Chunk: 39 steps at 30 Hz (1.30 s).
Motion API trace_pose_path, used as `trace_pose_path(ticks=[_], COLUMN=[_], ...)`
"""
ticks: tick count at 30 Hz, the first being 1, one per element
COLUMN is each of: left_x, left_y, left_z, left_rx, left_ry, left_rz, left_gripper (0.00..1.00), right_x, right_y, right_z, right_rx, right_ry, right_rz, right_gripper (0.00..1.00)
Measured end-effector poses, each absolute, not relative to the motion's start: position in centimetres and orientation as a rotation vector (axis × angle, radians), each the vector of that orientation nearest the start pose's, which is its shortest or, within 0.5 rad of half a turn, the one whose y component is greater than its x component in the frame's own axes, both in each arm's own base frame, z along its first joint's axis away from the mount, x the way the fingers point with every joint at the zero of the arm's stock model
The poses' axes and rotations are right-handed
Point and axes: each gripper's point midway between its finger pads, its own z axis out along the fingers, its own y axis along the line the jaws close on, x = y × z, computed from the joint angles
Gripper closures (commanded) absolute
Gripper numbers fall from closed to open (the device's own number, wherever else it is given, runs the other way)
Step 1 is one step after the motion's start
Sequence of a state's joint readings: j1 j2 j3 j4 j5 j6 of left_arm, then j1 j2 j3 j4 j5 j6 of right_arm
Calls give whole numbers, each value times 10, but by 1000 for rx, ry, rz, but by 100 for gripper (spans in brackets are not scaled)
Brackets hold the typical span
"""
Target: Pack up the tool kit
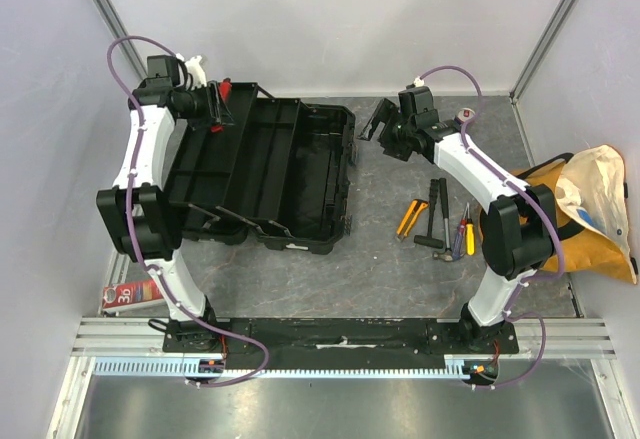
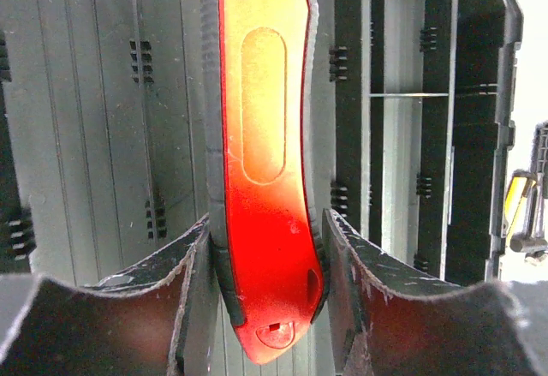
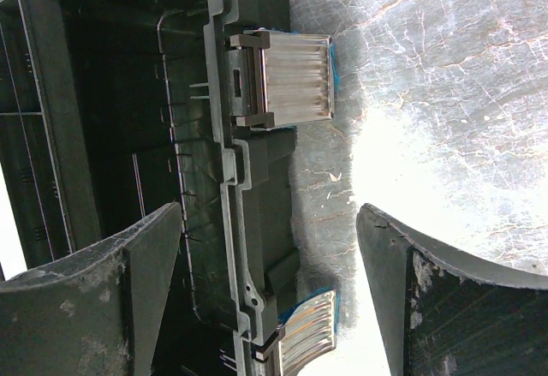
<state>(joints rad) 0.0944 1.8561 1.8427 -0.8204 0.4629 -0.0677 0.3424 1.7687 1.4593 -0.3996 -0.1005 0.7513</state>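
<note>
Top external: "30" label (image 1: 126,296) L of toolbox (image 1: 320,164)

White links (image 1: 140,154), black joints (image 1: 135,221), purple cables (image 1: 113,67), scuffed black fingers (image 2: 94,325).

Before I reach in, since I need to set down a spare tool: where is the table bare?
Bare table lies between the toolbox and the loose hand tools, and in front of the toolbox toward the base plate. Crowded: the right side, with tools, right arm and yellow bag.
</note>
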Motion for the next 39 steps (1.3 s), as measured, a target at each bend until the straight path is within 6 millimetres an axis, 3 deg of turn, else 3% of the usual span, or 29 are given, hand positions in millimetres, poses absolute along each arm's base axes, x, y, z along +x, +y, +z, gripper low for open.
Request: trace_pose_path(ticks=[5, 19, 39], left_x=[475, 483, 483], left_y=[-38, -42, -20], left_z=[206, 207, 209], left_rx=[16, 24, -89], left_ry=[2393, 2401, 2412], left_rz=[-556, -469, -251], left_gripper=[66, 36, 41], right_x=[446, 445, 445], right_y=[208, 201, 192], right_z=[172, 158, 152], right_rx=[428, 481, 535], right_ry=[2332, 2375, 2385], right_rz=[669, 649, 637], right_gripper=[11, 12, 13])
